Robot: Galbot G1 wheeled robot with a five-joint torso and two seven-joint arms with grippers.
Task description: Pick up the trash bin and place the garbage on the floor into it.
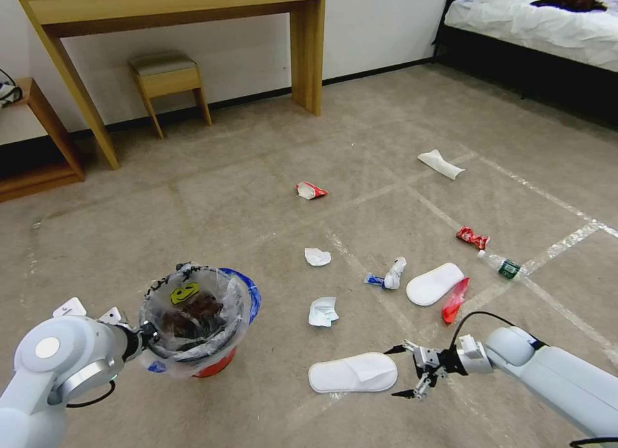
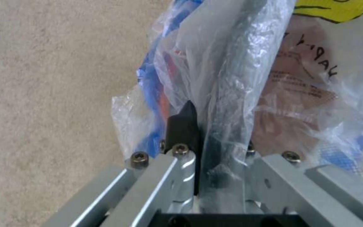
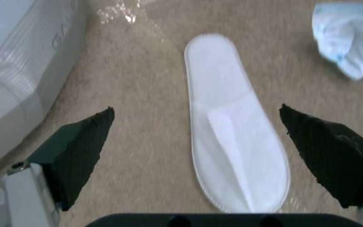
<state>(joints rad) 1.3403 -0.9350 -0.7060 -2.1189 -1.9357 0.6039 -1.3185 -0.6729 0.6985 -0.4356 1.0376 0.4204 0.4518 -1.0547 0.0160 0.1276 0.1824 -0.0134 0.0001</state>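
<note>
The trash bin (image 1: 193, 316), a red bucket lined with a clear bag, hangs just above the floor (image 1: 244, 197) at the near left. My left gripper (image 1: 147, 337) is shut on its rim. In the left wrist view the left gripper (image 2: 204, 126) pinches the rim and bag of the trash bin (image 2: 299, 94). My right gripper (image 1: 400, 371) stands open beside the nearest white slipper (image 1: 353, 373). In the right wrist view that slipper (image 3: 232, 126) lies below and between the fingers of the right gripper (image 3: 196, 107). More garbage lies ahead: crumpled paper (image 1: 322, 311), a second slipper (image 1: 434, 284), red wrappers (image 1: 472, 237) and a small bottle (image 1: 505, 266).
A wooden desk (image 1: 180, 10) and a stool (image 1: 168, 74) stand against the far wall, with a low wooden shelf (image 1: 32, 145) at the left. A bed (image 1: 541, 17) fills the far right corner. Shiny tape lines (image 1: 547, 197) cross the carpet.
</note>
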